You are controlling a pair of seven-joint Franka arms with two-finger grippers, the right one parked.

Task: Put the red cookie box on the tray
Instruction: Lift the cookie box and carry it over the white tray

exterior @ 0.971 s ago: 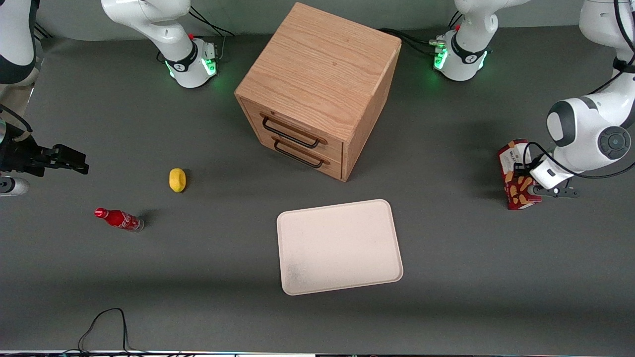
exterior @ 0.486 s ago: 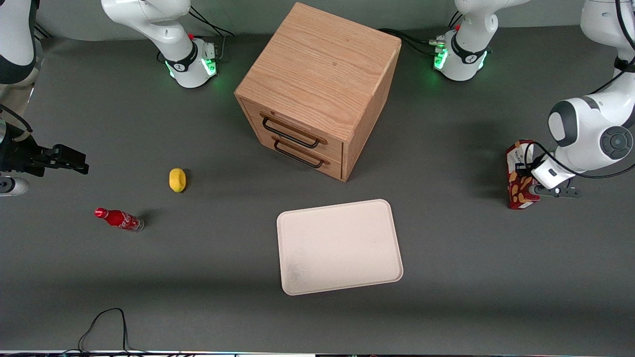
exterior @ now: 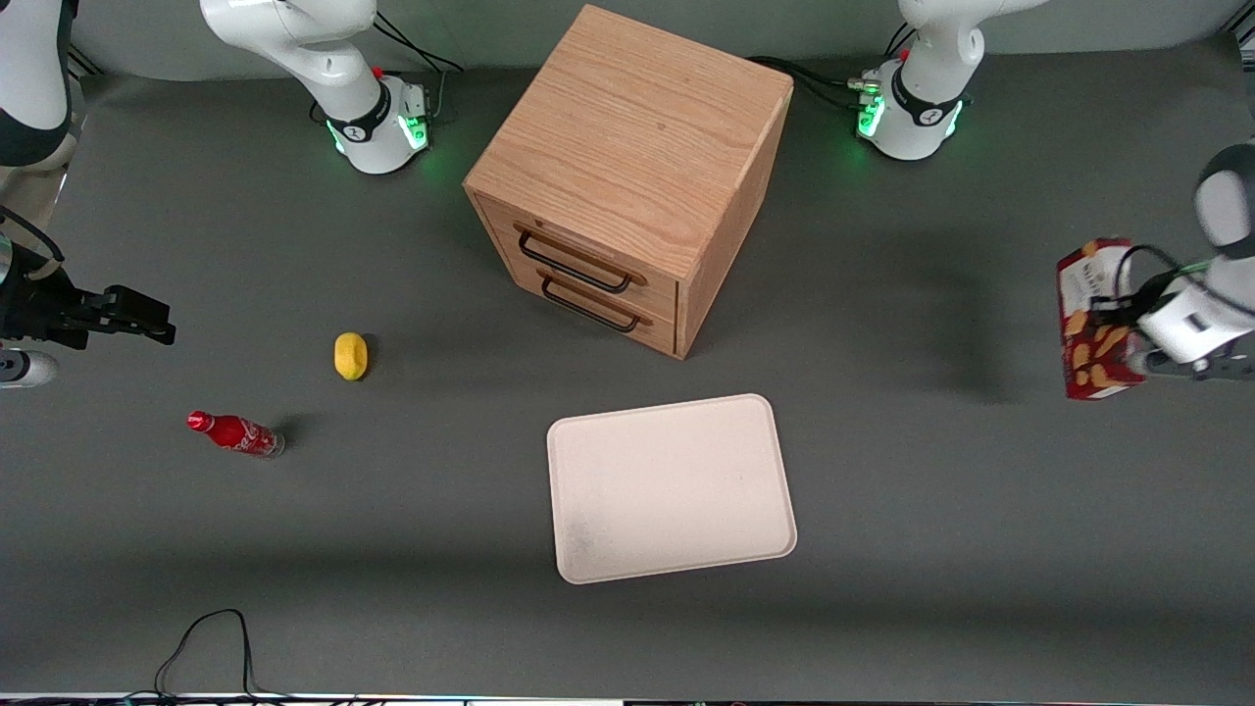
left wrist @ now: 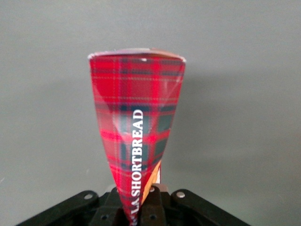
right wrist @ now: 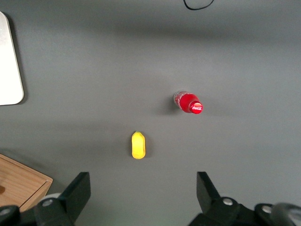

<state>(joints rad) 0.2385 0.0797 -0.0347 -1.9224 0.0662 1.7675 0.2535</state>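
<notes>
Between the gripper's (exterior: 1128,333) fingers: the red cookie box (exterior: 1086,324) (airborne).

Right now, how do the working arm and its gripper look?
The arm has glossy white rounded shells with dark grey joints, and a black cable loops along it. The gripper, at the working arm's end of the table, has a white body; the wrist view shows its black fingers.

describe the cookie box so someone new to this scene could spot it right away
Start at the wooden cabinet mid-table, then look toward the working arm's end. There the gripper holds the cookie box upright above the table, jaws shut on it. It is a narrow red tartan carton with biscuit pictures, unlike the small red bottle standing at the parked arm's end.
</notes>
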